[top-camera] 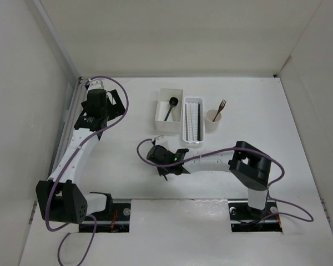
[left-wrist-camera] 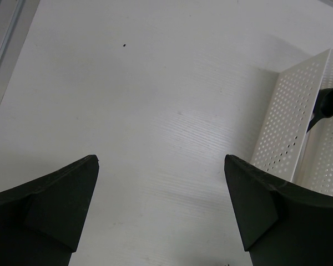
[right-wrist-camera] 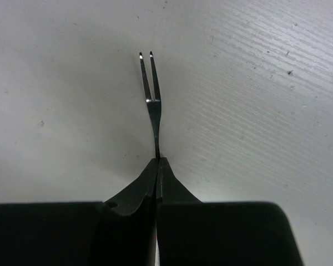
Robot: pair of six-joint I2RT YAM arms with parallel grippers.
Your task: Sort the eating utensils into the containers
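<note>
My right gripper (top-camera: 155, 155) is shut on the handle of the small silver fork (right-wrist-camera: 150, 94), which sticks straight out beyond the fingertips (right-wrist-camera: 157, 162) low over the bare table. The black spoon (top-camera: 171, 106) lies in the white square box (top-camera: 161, 113). Pale and dark chopsticks (top-camera: 193, 117) lie in the narrow perforated basket (top-camera: 184, 133). The dark brown fork (top-camera: 219, 108) stands in the cream cup (top-camera: 212, 123). My left gripper (top-camera: 97, 103) is open and empty at the far left; its view shows the box wall (left-wrist-camera: 288, 122) and the spoon (left-wrist-camera: 328, 103).
White walls enclose the table on the left, back and right. A metal rail (top-camera: 72, 113) runs along the left edge beside my left arm. A purple cable (top-camera: 122, 102) loops off my left wrist. The three containers stand together at the back centre.
</note>
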